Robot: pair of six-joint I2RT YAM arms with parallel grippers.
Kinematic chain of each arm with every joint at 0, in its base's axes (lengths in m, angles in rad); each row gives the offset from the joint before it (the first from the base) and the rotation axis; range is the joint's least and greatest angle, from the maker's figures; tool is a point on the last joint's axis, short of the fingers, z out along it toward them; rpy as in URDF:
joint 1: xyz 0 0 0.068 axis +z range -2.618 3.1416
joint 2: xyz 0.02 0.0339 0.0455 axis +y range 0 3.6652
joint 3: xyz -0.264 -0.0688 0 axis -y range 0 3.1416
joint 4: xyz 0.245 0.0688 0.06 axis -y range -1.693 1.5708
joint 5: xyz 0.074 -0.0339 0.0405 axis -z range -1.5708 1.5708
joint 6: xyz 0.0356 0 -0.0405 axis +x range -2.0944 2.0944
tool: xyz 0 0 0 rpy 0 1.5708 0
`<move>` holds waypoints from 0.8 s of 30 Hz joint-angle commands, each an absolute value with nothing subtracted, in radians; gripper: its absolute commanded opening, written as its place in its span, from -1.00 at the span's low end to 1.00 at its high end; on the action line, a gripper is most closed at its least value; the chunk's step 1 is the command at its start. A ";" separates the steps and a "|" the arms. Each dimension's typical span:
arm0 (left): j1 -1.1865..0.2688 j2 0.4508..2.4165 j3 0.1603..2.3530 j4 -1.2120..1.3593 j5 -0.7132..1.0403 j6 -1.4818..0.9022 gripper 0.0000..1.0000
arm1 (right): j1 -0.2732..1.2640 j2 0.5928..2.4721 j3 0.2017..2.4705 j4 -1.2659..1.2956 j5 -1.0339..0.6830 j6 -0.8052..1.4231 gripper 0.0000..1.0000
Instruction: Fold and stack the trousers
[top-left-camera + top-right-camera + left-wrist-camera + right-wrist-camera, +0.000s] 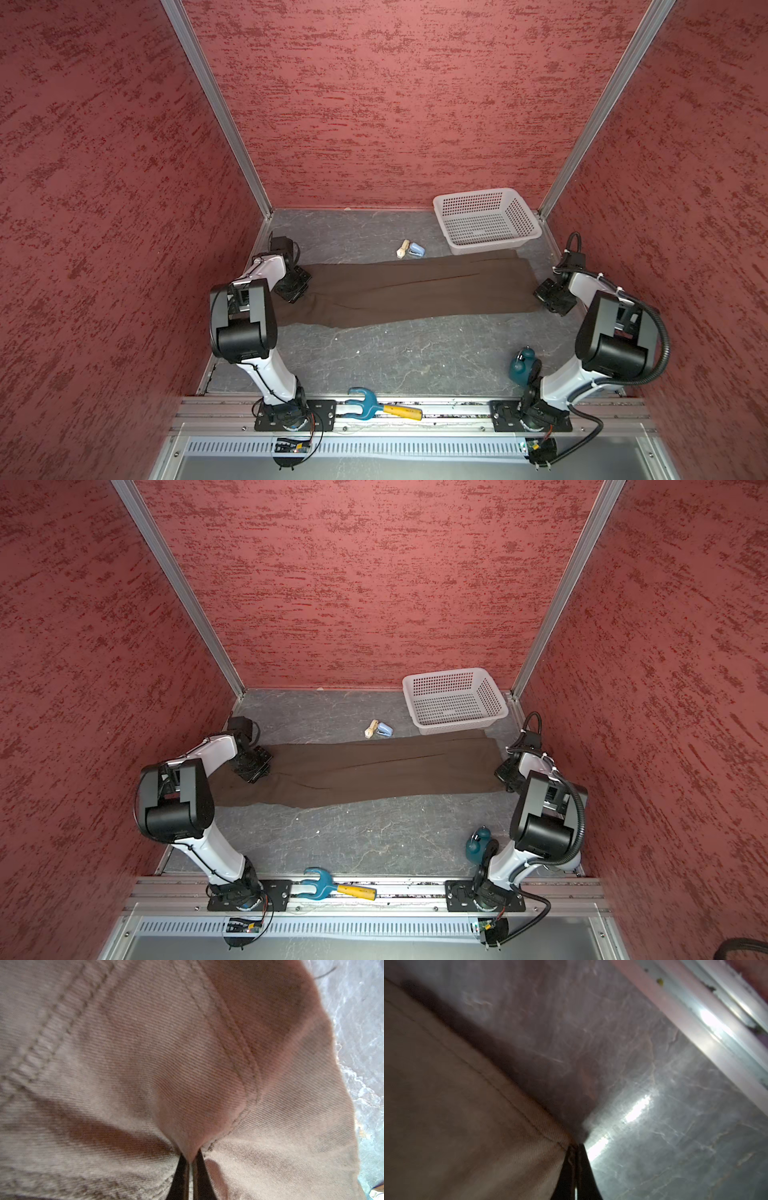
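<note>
The trousers lie full length on the counter, stretched from the left pincer to the right pincer, so I judge the crosswise folds and the stacking are all left to do. Both are clamped tight: the left on a pinch of cloth beside a seam, the right on a hem corner.

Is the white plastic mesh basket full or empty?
Empty: the white plastic basket shows a bare mesh floor in both top views.
</note>
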State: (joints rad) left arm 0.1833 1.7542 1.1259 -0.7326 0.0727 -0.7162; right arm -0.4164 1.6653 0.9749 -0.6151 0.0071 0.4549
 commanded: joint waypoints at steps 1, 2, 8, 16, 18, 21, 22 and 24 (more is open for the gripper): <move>0.202 1.754 1.139 -0.755 0.043 -0.694 -1.00 | -0.430 1.662 0.969 -0.584 0.064 0.439 -0.70; 0.202 1.750 1.139 -0.758 0.041 -0.693 -0.90 | -0.430 1.658 0.974 -0.583 0.062 0.440 -0.57; 0.152 1.706 1.165 -0.803 0.023 -0.682 -0.04 | -0.430 1.610 1.053 -0.551 -0.016 0.468 -0.25; -0.101 1.632 1.305 -0.865 -0.086 -0.668 0.08 | -0.333 1.628 1.081 -0.451 -0.066 0.459 -0.28; -0.173 1.642 1.332 -0.833 -0.070 -0.665 0.08 | -0.288 1.653 1.080 -0.428 -0.063 0.454 -0.28; -0.270 1.688 1.366 -0.782 -0.043 -0.665 0.08 | -0.233 1.696 1.081 -0.396 -0.056 0.457 -0.28; -0.295 1.709 1.373 -0.767 -0.031 -0.667 0.08 | -0.221 1.710 1.080 -0.389 -0.053 0.457 -0.28; -0.346 1.766 1.399 -0.751 -0.002 -0.678 0.08 | -0.199 1.746 1.082 -0.386 -0.043 0.463 -0.28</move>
State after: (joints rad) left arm -0.2993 1.6928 1.3800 -0.7849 -0.0330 -0.6796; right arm -0.2222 1.7000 1.0687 -0.4252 -0.0479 0.4633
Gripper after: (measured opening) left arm 0.540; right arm 0.360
